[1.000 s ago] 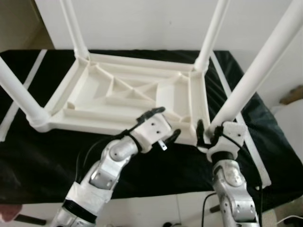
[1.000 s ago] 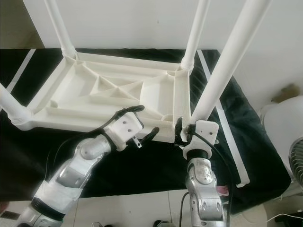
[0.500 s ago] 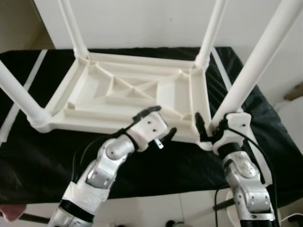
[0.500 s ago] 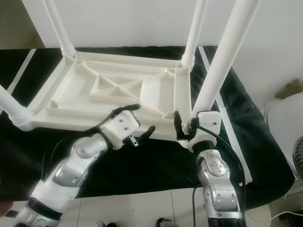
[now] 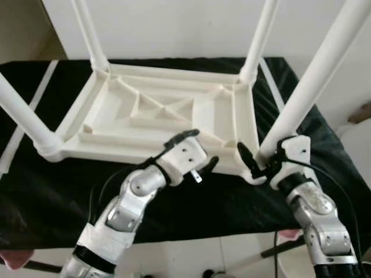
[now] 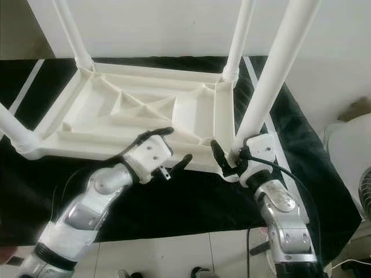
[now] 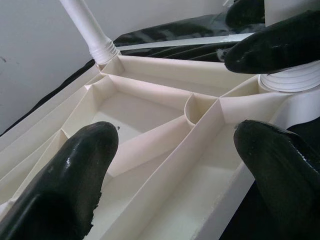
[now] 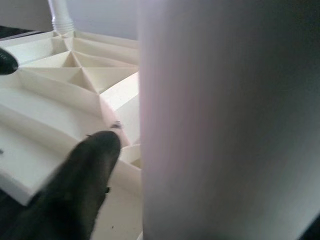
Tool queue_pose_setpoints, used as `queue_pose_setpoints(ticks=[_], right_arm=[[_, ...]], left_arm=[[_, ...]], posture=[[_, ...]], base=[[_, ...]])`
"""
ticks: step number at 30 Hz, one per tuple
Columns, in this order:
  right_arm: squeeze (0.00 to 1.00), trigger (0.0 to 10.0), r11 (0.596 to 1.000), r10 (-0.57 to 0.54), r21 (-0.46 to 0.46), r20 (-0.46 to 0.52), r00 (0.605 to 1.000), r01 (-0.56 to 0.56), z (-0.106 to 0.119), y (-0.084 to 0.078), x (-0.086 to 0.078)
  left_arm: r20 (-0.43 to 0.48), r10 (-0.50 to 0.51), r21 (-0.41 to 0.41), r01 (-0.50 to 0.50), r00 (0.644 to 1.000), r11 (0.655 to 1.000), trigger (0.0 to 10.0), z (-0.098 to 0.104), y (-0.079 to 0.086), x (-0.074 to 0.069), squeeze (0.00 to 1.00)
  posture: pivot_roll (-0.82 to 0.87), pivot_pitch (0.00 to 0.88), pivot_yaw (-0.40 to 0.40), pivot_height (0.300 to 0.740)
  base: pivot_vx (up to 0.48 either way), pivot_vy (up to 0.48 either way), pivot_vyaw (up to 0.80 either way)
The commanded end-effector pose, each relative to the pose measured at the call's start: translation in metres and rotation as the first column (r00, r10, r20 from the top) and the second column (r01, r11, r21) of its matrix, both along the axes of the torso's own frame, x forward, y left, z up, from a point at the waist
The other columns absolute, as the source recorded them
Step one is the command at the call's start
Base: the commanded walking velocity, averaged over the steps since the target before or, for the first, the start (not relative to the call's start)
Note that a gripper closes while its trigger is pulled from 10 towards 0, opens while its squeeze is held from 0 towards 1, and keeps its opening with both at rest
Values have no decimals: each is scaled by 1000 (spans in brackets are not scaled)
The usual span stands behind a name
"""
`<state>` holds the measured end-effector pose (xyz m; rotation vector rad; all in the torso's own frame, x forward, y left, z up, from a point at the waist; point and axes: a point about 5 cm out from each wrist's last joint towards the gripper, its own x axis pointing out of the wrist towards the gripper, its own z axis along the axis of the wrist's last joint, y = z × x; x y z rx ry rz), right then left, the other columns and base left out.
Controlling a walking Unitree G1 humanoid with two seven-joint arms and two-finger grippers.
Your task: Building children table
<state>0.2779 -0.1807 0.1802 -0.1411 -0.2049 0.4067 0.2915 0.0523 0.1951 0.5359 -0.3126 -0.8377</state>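
Observation:
A white plastic children's table [image 5: 116, 152] lies upside down on a black-covered surface, its legs pointing up. My left gripper [image 5: 198, 150] is open at the table's near rim, one finger over the ribbed underside and the other outside the rim [image 7: 170, 165]. My right gripper [image 5: 264, 159] is open at the base of the near right leg [image 5: 313, 81], where it meets the corner socket. One of its fingers [image 5: 246, 156] shows on the leg's left side; the other is hidden behind the leg. In the right wrist view the leg [image 8: 225, 120] stands close beside that finger [image 8: 85, 175].
The black cloth [image 5: 58, 197] carries white tape strips [image 5: 35, 98] and ends just before me over a pale tiled floor. A white wall stands behind. A white rounded appliance [image 6: 353, 150] sits off the right edge. The other legs [image 5: 90, 35] rise at the other corners.
My right forearm has swung out to the right while its gripper stays at the base of the near right leg. The left gripper has barely moved.

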Motion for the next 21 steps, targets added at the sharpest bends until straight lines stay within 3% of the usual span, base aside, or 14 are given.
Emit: queue_pose_setpoints(ticks=[1, 12, 13, 14, 18, 21], right_arm=[[0, 0, 1000, 21, -22, -16, 1000, -21, -6, -3, -2], [0, 0, 1000, 13, -24, -32, 999, -14, -9, -7, -3], [0, 3098, 1000, -5, -11, -39, 999, 5, -10, -7, -4], [0, 10000, 999, -31, 4, -42, 999, 32, -10, -6, -4], [0, 10000, 992, -100, 75, -59, 993, 104, -11, 0, -8], [0, 10000, 982, -166, 79, -59, 984, 170, -12, 5, -8]], left_arm=[[-9, -17, 15, 17, 1000, 1000, 10000, -4, -2, -4, 0], [-11, -24, 15, 24, 1000, 1000, 10000, -3, -1, -5, 0], [-11, -26, 15, 26, 1000, 1000, 10000, -3, -2, -6, 0], [-13, -27, 15, 27, 1000, 1000, 10000, -3, -3, -6, 0], [-15, -25, 12, 25, 1000, 1000, 10000, -5, -4, -7, 0], [-18, -23, 9, 23, 1000, 1000, 10000, -6, -5, -8, 0]], posture=[[-144, 179, 6, 740], [-143, 175, 3, 740], [-143, 174, 1, 740], [-143, 172, -2, 740], [-143, 172, -7, 740], [-143, 171, -11, 740]], base=[[0, 0, 0], [0, 0, 0], [0, 0, 0], [0, 0, 0], [0, 0, 0], [0, 0, 0]])
